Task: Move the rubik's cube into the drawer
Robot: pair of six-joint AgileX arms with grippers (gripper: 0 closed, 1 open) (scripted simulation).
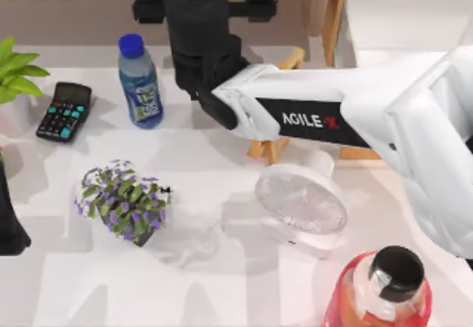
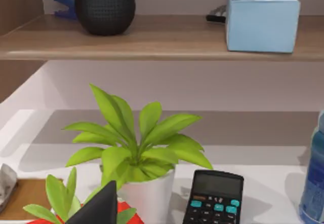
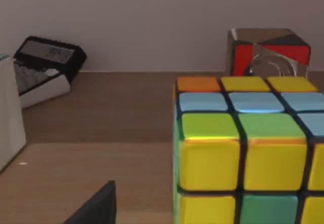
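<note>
The rubik's cube, yellow, green and light-blue squares on a black grid, stands on the brown shelf very close to the right wrist camera. One black fingertip of my right gripper shows beside it, apart from the cube. From above, my right gripper hangs open over the back shelf, its black fingers spread wide, and the wrist hides the cube. The drawer, light wood with a white interior, stands at the back right. My left gripper is parked at the table's left edge.
On the table are a blue bottle, a calculator, a purple flower pot, a clear round object, a red bottle and a green plant. A light-blue box and a black ball sit on the shelf.
</note>
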